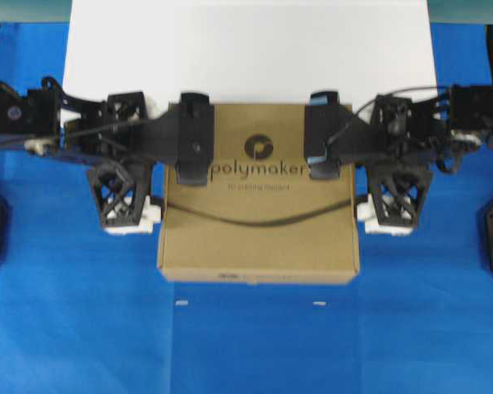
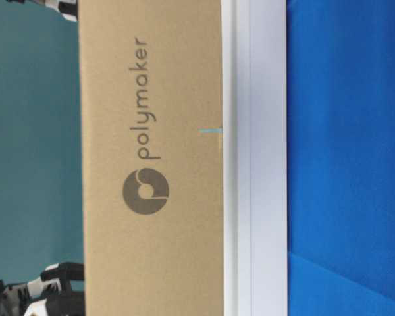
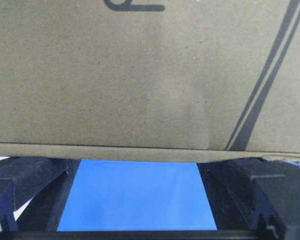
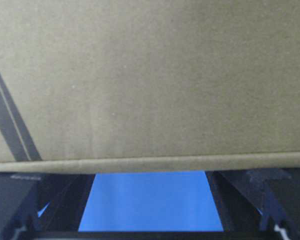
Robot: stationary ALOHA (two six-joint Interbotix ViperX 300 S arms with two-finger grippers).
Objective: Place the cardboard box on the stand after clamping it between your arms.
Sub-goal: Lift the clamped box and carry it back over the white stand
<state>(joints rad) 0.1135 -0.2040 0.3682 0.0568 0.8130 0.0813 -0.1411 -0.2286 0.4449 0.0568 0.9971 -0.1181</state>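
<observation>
1. Overhead view: I see the cardboard box [image 1: 259, 197] between my two arms, logo face up. Its far edge meets or overlaps the near edge of the stand [image 1: 246, 45]; most of the box sits over the blue counter [image 1: 246, 345]. Whether it rests or is lifted I cannot tell from here.
2. Same view: left claw [image 1: 156, 185] is at the box's left side, right claw [image 1: 357, 185] at its right side. Each is spread wide, one finger on top of the box near its far corners, the other lattice finger just beside the box's side edge. Released jaws, pressed at the box flanks rather than pinching it.
3. Table-level view (picture is turned sideways): the box's "polymaker" side face fills the middle. The white stand edge [image 2: 263, 197] lies right against the box's lower face, blue counter beyond it. Bits of a black-and-white arm [image 2: 52, 293] peek out at the box's end.
4. Left wrist view: box face [image 3: 140, 75] fills the frame with a dark double line; box edge runs across both spread fingers [image 3: 25, 180]. Blue counter shows between them.
5. Right wrist view: same picture mirrored, box face [image 4: 155, 75] over wide-apart fingers [image 4: 270, 195], blue counter between.
</observation>
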